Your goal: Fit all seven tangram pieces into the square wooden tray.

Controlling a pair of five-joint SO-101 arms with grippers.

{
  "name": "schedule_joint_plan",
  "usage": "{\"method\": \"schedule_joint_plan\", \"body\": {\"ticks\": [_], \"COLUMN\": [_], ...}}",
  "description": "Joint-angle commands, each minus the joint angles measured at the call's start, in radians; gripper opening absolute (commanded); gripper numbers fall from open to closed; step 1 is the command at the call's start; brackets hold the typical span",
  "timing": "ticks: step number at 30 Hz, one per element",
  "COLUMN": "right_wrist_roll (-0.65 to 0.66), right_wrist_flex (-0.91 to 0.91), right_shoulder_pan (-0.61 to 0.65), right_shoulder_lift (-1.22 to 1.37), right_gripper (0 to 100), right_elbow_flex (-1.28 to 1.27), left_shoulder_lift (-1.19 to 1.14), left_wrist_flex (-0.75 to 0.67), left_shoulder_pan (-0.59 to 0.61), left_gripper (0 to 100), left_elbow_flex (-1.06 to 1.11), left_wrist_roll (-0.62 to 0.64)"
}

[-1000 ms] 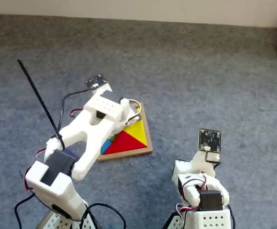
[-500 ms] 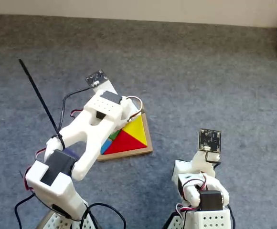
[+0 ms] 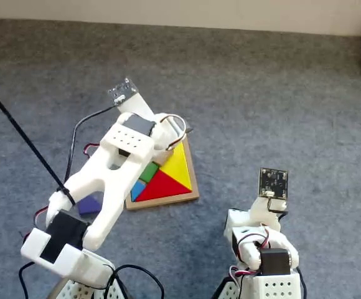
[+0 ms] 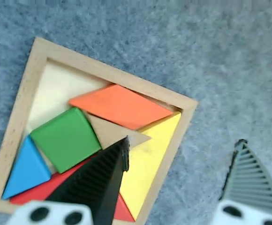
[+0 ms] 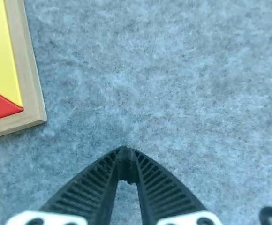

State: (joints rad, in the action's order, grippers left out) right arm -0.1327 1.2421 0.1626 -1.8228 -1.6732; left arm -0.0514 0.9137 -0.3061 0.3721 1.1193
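Note:
The square wooden tray point(image 4: 186, 123) lies on grey carpet. It holds an orange parallelogram point(image 4: 119, 106), a green square point(image 4: 64, 137), a blue triangle point(image 4: 26, 168), a red triangle point(image 3: 160, 185) and a yellow triangle point(image 4: 150, 159). Bare wood shows in the corner beside the orange piece and in a small gap in the middle. My left gripper point(image 4: 183, 142) hangs open above the tray's yellow side, holding nothing. A purple piece point(image 3: 90, 204) rests on the carpet beside the tray, next to the left arm. My right gripper point(image 5: 125, 152) is shut and empty over bare carpet, off the tray's corner point(image 5: 30, 117).
The right arm point(image 3: 261, 249) sits folded at the near right edge. A thin black cable tie point(image 3: 25, 140) sticks out from the left arm. Open carpet lies beyond and to the right of the tray point(image 3: 193, 180).
The left arm has shifted a little leftward, still over the tray, uncovering the green square and the purple piece. The right arm has not moved.

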Motion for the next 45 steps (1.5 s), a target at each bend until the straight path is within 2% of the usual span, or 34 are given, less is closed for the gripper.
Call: {"method": "schedule_joint_plan", "body": {"ticks": [1,8,18,29,34,41,45], "right_wrist_roll": [-0.008,-0.008,-0.008,-0.008,-0.008,-0.008,-0.008], "right_wrist_flex": [0.007,0.007,0.007,0.007,0.007,0.007,0.007], "right_shoulder_pan": [-0.013,-0.013,-0.013,-0.013,-0.013,-0.013,-0.013], "right_shoulder_lift": [-0.013,-0.013,-0.013,-0.013,-0.013,-0.013,-0.013], "right_gripper": [0.9,0.9,0.9,0.9,0.9,0.9,0.9], "right_elbow_flex": [-0.136,-0.136,-0.136,-0.136,-0.136,-0.136,-0.136], "left_shoulder_lift": [-0.048,-0.147,-0.082,0.088,0.058,-0.113,-0.094], "left_wrist_flex": [-0.055,-0.060,-0.057,-0.021,-0.023,-0.023,-0.017], "left_shoulder_pan": [0.007,0.015,0.079,-0.048,-0.076,-0.070,-0.041], "left_gripper": [32,32,32,32,32,32,32], "left_elbow_flex": [-0.021,-0.021,-0.016,-0.015,-0.015,-0.028,-0.027], "left_wrist_roll": [-0.002,-0.006,-0.006,-0.002,-0.002,-0.006,-0.006]}}
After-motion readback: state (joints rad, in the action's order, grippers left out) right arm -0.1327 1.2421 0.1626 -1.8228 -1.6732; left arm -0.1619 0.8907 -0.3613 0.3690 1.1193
